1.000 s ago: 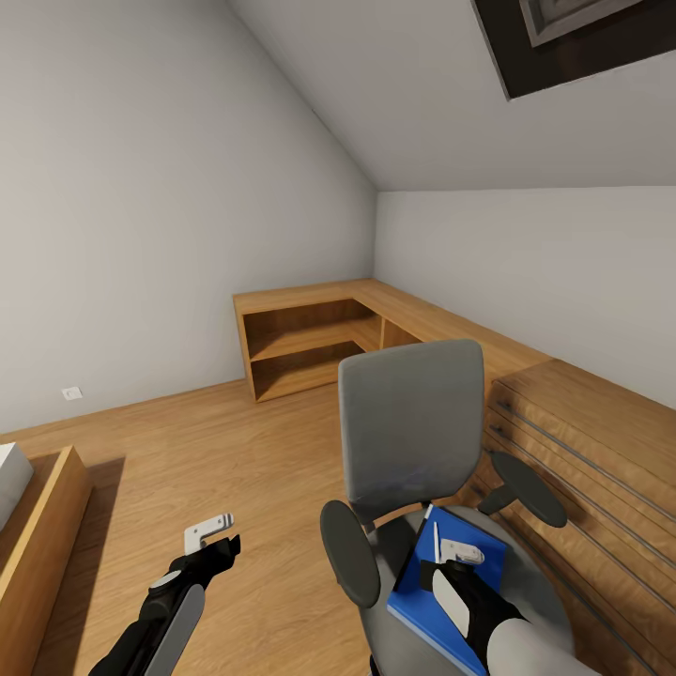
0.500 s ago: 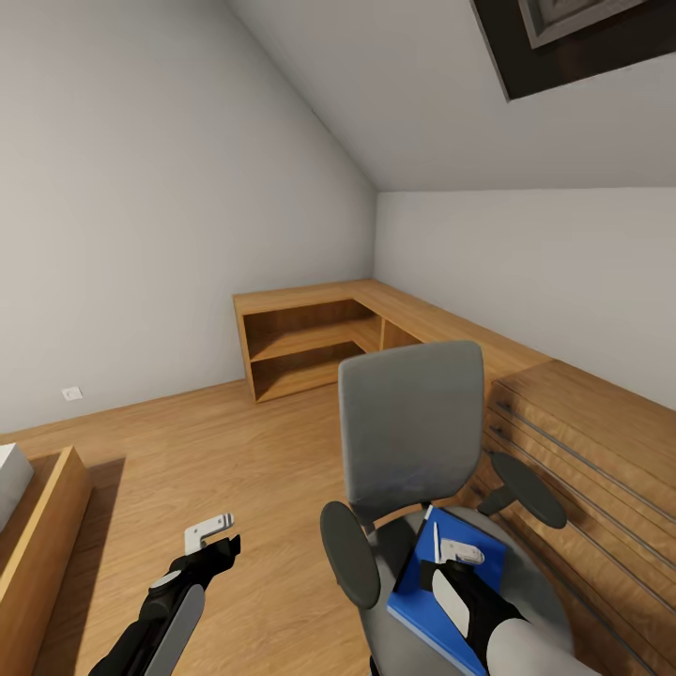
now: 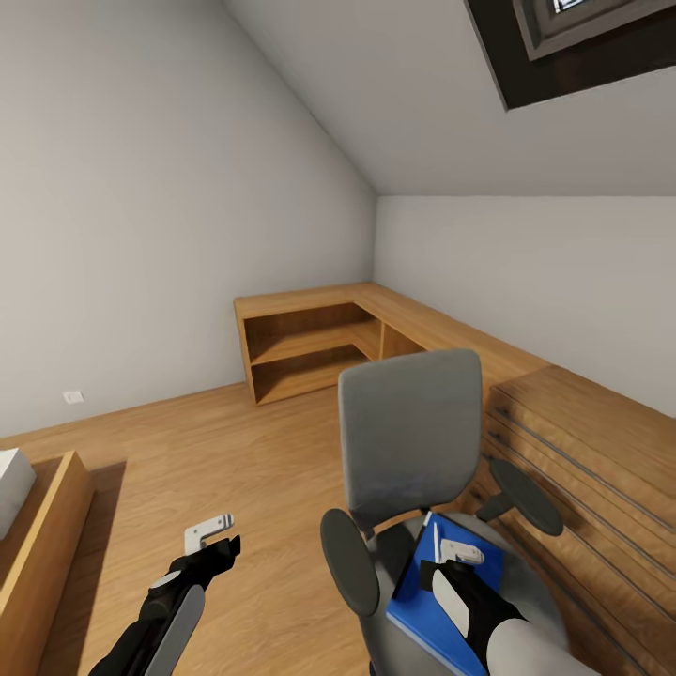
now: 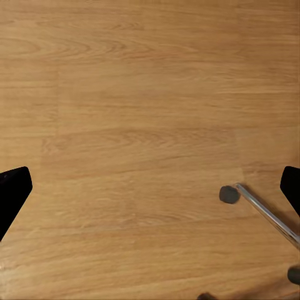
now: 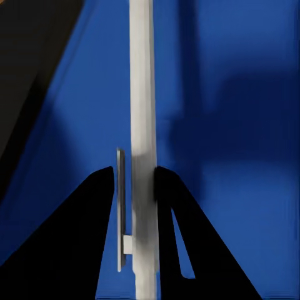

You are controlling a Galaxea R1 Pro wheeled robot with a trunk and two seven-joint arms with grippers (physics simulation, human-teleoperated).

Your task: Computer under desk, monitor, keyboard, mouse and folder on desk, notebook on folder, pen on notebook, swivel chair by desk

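1. Pen (image 5: 142, 125) in the air above the folder (image 5: 237, 125), being pinched between the right gripper (image 5: 136, 181) fingers; jaws closed on the barrel near the clip end. Judging this a pickup: pen probably having needed to come off first so the folder can go to the desk with nothing rolling off it.
2. Looking thin, white, straight, with a small grey clip alongside; likely light and slippery, so a centred pinch mattering.
3. Folder (image 3: 441, 601) resting flat on the seat of the swivel chair (image 3: 410, 432), bright blue, pale edge showing along the near side. Dark strip beside it in the right wrist view possibly the notebook; not telling for sure.
4. Right gripper (image 3: 449, 554) reaching down over the seat, between the two black armrests.
5. Left gripper (image 3: 211, 531) hanging over bare wood floor (image 4: 144, 94), holding nothing, fingers spread wide; chrome leg (image 4: 265, 212) and castor (image 4: 229, 194) of the chair base near one fingertip.
6. Chair standing just beside a light-wood chest (image 3: 582, 451); corner shelf unit (image 3: 310, 338) farther back against the wall.
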